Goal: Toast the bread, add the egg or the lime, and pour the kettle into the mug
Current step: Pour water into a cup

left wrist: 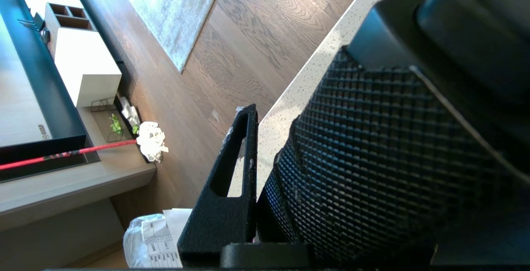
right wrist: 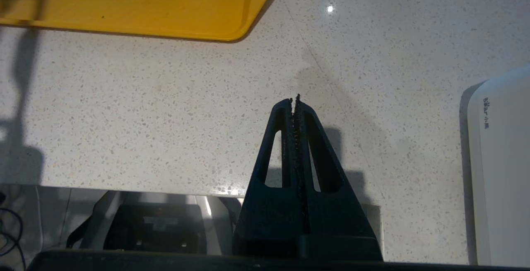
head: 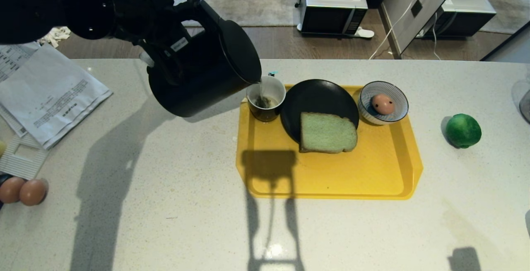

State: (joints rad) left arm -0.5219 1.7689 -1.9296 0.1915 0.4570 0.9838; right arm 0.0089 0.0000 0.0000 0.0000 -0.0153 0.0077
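At the far left of the pale speckled tabletop (head: 165,188) lie printed papers (head: 49,93), and at the near left edge sit two plain brown eggs (head: 22,191), touching each other. Above the tabletop, the left hand (head: 174,51) is clamped on the handle of the black kettle (head: 203,76); in the left wrist view one finger (left wrist: 232,188) shows beside the dark ribbed grip, the fingers partly closed around it. The kettle is held off the tabletop and tipped to the right, its spout over the rim of the mug (head: 266,99), with a thin stream running down into it. The mug stands in the far left corner of the yellow tray (head: 331,175), and dark liquid shows inside its white wall.

Just right of the mug, touching or nearly so, a black plate (head: 316,97) rests on the tray. The pale green bread (head: 327,133) lies flat on the plate's near side, its near edge hanging over the rim onto the tray. Further right, in the tray's far right corner, a blue-and-white striped bowl (head: 364,101) holds the spotted pinkish egg (head: 383,104). Off the tray, well to its right, the glossy lime (head: 463,130) sits alone on the tabletop.

The right hand (right wrist: 295,101) hangs over bare tabletop near the tray's near right corner, fingers pressed together with nothing between them, and a white appliance (right wrist: 501,167) stands to its right.
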